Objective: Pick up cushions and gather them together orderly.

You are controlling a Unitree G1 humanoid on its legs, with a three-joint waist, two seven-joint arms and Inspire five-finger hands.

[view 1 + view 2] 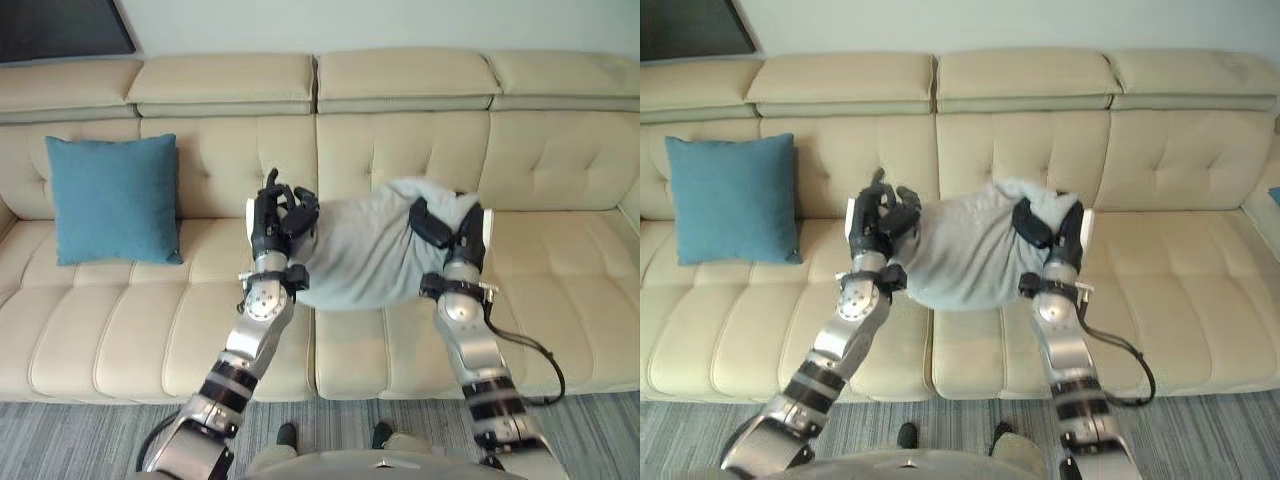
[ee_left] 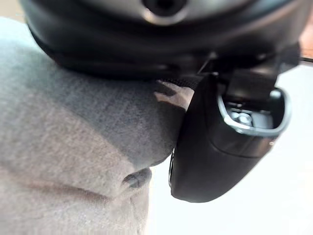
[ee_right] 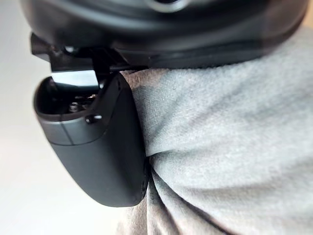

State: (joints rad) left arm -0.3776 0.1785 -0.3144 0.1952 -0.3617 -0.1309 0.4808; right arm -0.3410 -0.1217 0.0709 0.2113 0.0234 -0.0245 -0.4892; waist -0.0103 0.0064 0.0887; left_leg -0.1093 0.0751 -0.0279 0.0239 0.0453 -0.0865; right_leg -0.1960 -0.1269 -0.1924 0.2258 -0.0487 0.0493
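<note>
L hand [image 1: 278, 220] & R hand [image 1: 450, 232] grip grey cushion [image 1: 365, 255] btwn them over sofa [image 1: 560, 160]; blue cushion [image 1: 115, 198] far left

The grey cushion [image 1: 370, 250], clamped between the left hand [image 1: 278, 222] and the right hand [image 1: 445, 228], blocks the centre of the frame. At the left a blue cushion [image 1: 115, 198] leans upright against the back of the sofa [image 1: 560, 160], with a bare strip of seat between it and the left hand. The right side of the seat lies bare, as does its front edge across the lower frame.
</note>
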